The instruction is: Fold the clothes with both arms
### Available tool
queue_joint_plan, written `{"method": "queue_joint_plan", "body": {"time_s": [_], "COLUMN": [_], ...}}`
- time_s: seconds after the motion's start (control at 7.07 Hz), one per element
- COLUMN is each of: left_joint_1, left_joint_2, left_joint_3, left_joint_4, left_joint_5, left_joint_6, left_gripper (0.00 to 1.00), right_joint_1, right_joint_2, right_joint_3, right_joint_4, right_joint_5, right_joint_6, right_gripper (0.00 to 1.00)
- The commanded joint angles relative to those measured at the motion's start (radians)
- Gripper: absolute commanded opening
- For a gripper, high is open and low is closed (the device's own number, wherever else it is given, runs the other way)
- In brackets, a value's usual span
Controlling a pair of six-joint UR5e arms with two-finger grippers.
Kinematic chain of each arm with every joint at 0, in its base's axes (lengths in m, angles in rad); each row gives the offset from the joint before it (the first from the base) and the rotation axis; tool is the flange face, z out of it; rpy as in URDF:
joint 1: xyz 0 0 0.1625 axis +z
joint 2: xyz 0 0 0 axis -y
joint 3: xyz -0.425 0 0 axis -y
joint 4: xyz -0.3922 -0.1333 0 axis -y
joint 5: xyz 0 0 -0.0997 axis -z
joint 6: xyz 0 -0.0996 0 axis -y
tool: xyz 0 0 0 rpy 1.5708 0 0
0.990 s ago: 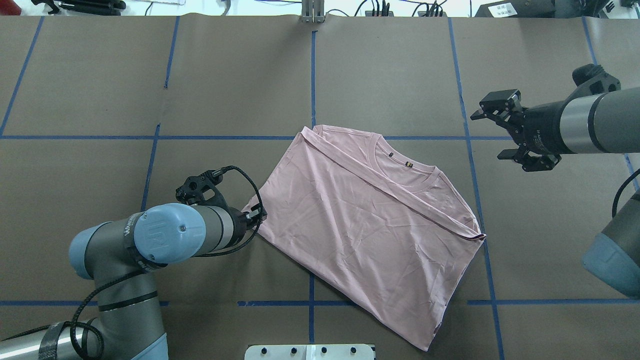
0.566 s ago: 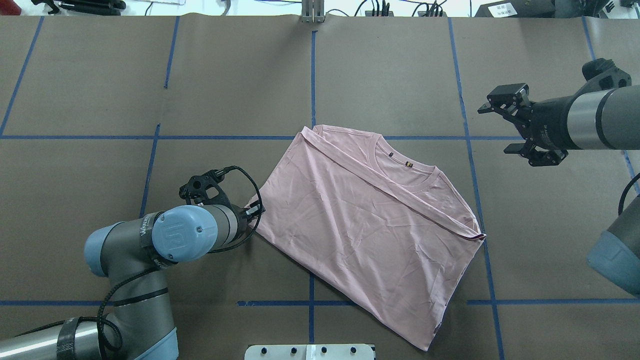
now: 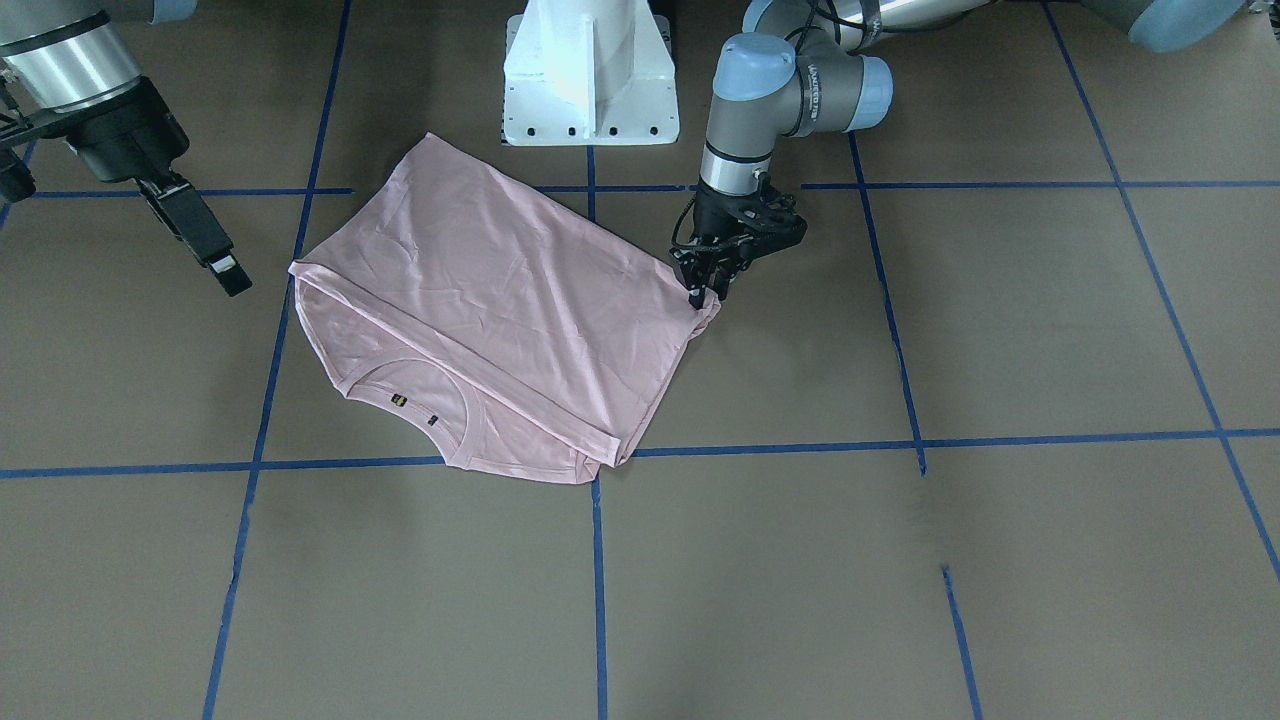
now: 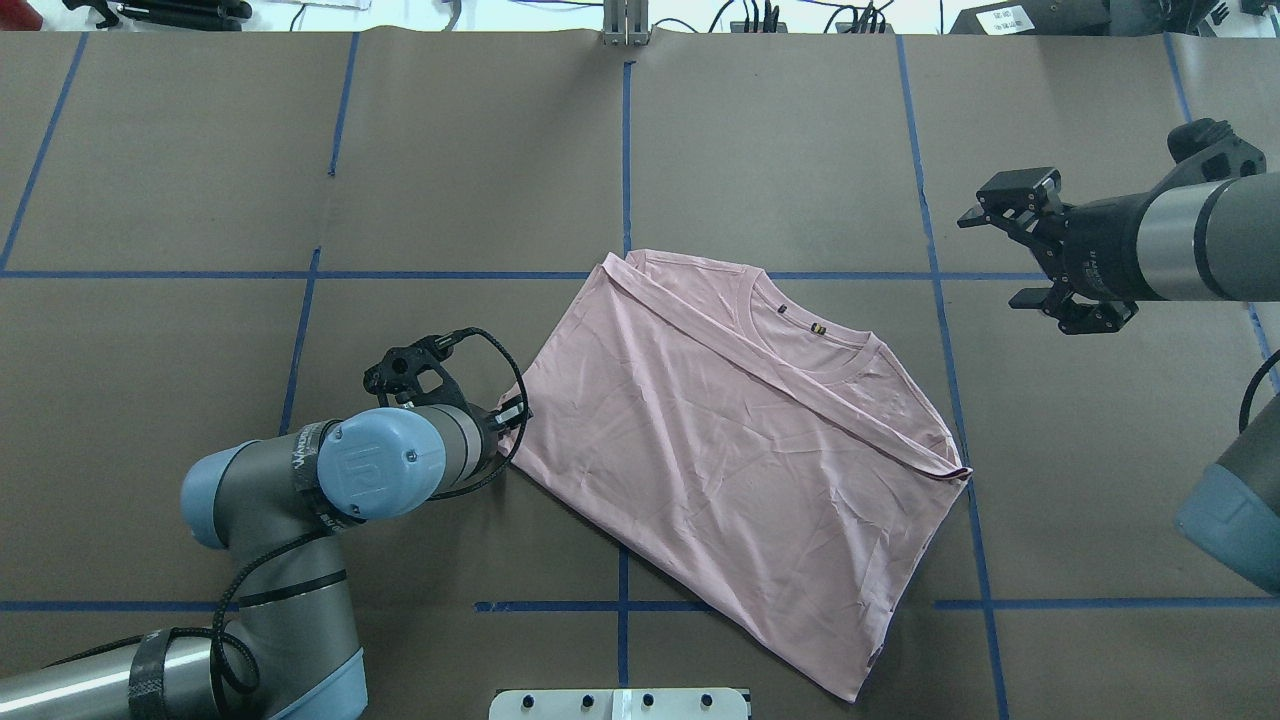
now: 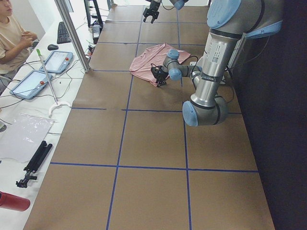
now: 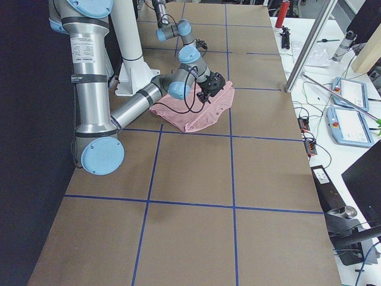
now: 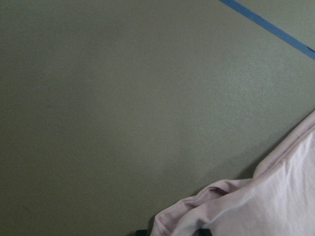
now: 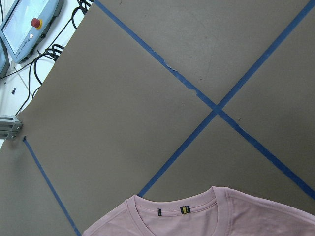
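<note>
The pale pink T-shirt (image 4: 740, 440) lies folded on the brown table, plain side up, with the collar and small neck tags toward the far right. It also shows in the front view (image 3: 500, 310). My left gripper (image 4: 515, 412) is at the shirt's left corner, closing on a bunched bit of fabric (image 7: 197, 216); in the front view it (image 3: 697, 293) points down at that corner. My right gripper (image 4: 988, 258) is open and empty, held above the table to the right of the shirt and apart from it. Its wrist view shows the collar (image 8: 187, 211).
The white pedestal base (image 3: 590, 70) stands at the near table edge behind the shirt. Blue tape lines (image 4: 625, 150) grid the brown table. An operator (image 5: 12, 38) and teach pendants (image 5: 57, 61) are beyond the far table edge.
My left gripper has lowered toward the table at the shirt's corner. My right gripper has barely moved, still open.
</note>
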Motion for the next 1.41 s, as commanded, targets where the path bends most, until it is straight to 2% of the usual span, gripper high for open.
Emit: {"method": "queue_joint_plan", "body": {"time_s": [0.0, 0.28, 0.42, 0.71, 0.85, 0.99, 1.13, 1.27], "left_joint_1": [-0.044, -0.163, -0.246, -0.360, -0.406, -0.437, -0.445, -0.448], "left_joint_2": [-0.006, -0.008, -0.043, -0.274, -0.320, -0.344, -0.350, -0.342], "left_joint_3": [-0.009, 0.020, 0.112, 0.500, 0.648, 0.747, 0.782, 0.790], "left_joint_4": [0.002, -0.011, -0.081, -0.301, -0.431, -0.508, -0.538, -0.544], "left_joint_5": [0.006, 0.005, 0.003, 0.003, 0.005, 0.005, 0.005, 0.003], "left_joint_6": [0.018, 0.215, 0.271, 0.336, 0.348, 0.399, 0.402, 0.404], "left_gripper": [0.00, 0.00, 0.00, 0.00, 0.00, 0.00, 0.00, 0.19], "right_joint_1": [-0.001, -0.003, -0.001, -0.001, -0.003, -0.004, -0.012, -0.054], "right_joint_2": [0.001, 0.004, 0.001, -0.041, -0.041, -0.041, -0.036, -0.004], "right_joint_3": [-0.002, 0.001, 0.010, 0.028, 0.030, 0.029, 0.027, 0.024], "right_joint_4": [-0.001, 0.000, 0.000, 0.003, 0.003, 0.003, 0.005, 0.003], "right_joint_5": [0.001, 0.009, 0.012, 0.017, 0.018, 0.020, 0.018, 0.002], "right_joint_6": [0.001, 0.001, 0.001, -0.001, -0.001, -0.001, -0.001, 0.001], "right_gripper": [1.00, 1.00, 1.00, 1.00, 1.00, 1.00, 1.00, 1.00]}}
